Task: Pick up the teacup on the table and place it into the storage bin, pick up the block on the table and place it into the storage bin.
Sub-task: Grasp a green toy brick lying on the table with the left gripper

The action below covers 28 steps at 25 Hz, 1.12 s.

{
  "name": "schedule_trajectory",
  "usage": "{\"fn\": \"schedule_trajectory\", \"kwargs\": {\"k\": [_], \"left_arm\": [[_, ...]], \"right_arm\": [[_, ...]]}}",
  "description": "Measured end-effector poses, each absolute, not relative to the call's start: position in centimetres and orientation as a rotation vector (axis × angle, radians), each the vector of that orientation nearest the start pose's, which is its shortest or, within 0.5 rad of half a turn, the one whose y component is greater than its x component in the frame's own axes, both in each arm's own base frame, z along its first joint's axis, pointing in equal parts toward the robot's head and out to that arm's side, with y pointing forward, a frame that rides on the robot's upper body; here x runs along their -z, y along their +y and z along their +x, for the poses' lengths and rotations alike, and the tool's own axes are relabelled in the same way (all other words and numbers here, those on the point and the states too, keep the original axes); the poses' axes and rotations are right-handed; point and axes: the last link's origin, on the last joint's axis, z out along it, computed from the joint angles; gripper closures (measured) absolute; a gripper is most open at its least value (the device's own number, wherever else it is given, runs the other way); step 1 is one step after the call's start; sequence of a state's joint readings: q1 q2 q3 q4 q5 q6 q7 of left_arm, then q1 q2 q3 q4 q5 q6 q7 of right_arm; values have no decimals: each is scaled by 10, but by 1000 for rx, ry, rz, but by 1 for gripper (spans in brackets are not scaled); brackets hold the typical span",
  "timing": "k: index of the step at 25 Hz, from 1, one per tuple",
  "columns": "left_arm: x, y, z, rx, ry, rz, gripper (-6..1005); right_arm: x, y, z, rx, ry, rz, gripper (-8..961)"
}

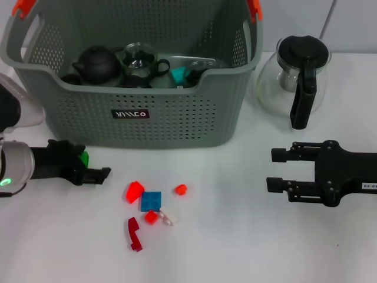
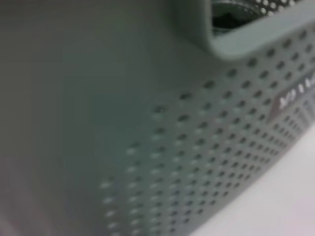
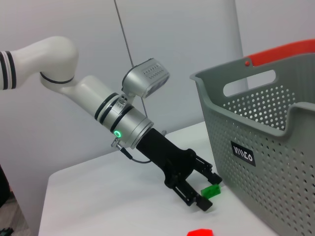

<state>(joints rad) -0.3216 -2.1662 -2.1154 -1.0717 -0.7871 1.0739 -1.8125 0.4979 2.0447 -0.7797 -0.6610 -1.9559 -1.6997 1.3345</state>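
Note:
The grey perforated storage bin (image 1: 177, 118) stands at the back of the table. Inside it lie a glass teacup (image 1: 140, 60), a dark teapot (image 1: 97, 63) and a teal block (image 1: 178, 75). My left gripper (image 1: 94, 165) hovers low in front of the bin's left corner, open around a small green block (image 1: 85, 158). The right wrist view shows that green block (image 3: 212, 190) lying between the left gripper's fingers (image 3: 204, 203), close to the storage bin's (image 3: 275, 167) front wall. My right gripper (image 1: 274, 170) stands open at the right, holding nothing.
Loose blocks lie on the table in front of the bin: red ones (image 1: 134, 191), a blue one (image 1: 151, 201), a white one (image 1: 169, 217) and a dark red piece (image 1: 135, 233). A glass teapot with a black handle (image 1: 297, 79) stands right of the bin.

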Motion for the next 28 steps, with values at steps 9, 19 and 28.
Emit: {"fn": "schedule_trajectory", "kwargs": {"k": [9, 19, 28], "left_arm": [[1, 314, -298, -79, -834, -2590, 147], [-9, 310, -294, -142, -817, -2604, 154], [-8, 310, -294, -191, -819, -2593, 192]], "right_arm": [[-5, 306, 259, -757, 514, -2880, 266], [-6, 305, 260, -759, 515, -2877, 265], [-7, 304, 262, -761, 521, -2872, 265]]}}
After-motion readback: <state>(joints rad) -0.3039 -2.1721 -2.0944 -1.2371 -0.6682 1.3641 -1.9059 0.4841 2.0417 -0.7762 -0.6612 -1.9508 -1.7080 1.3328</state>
